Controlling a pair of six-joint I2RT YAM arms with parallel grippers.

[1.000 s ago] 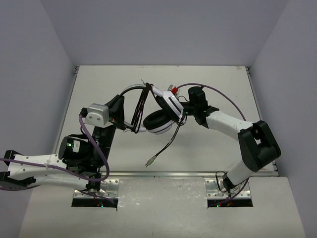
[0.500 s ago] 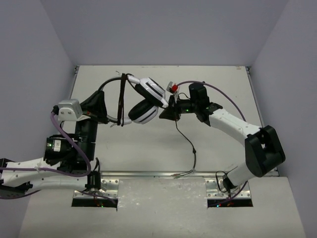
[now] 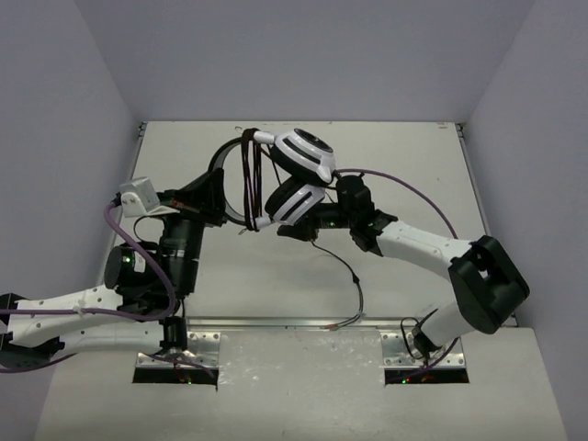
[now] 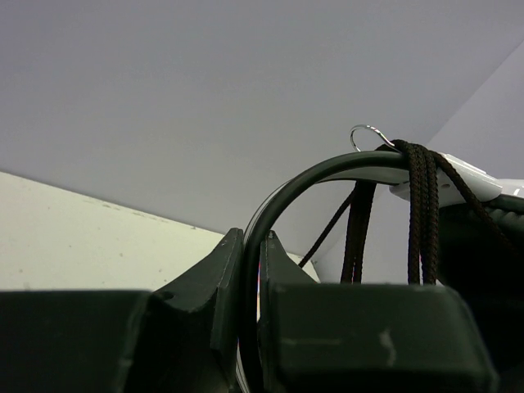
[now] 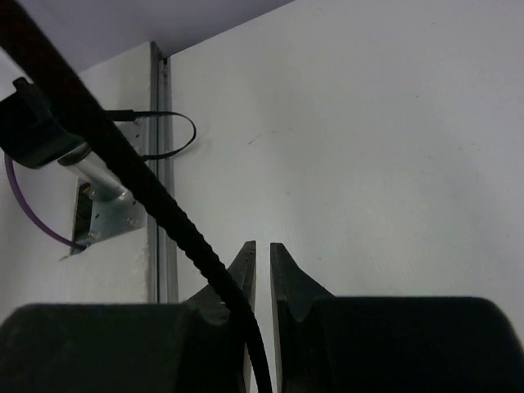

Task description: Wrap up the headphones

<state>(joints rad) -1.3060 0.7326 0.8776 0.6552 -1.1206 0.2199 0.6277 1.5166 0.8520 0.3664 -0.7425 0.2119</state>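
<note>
The top view alone gives the layout: over the pale table the headphones are held up between the arms, with the earcups to the right and cable coils wound across the black headband. The left wrist view adds that the left gripper is clamped on that headband, beside the coils. In the right wrist view the right gripper has its jaws almost touching. The loose cable crosses one finger and partly hides it; whether it is pinched I cannot tell. A purple robot cable arcs over the right arm.
</note>
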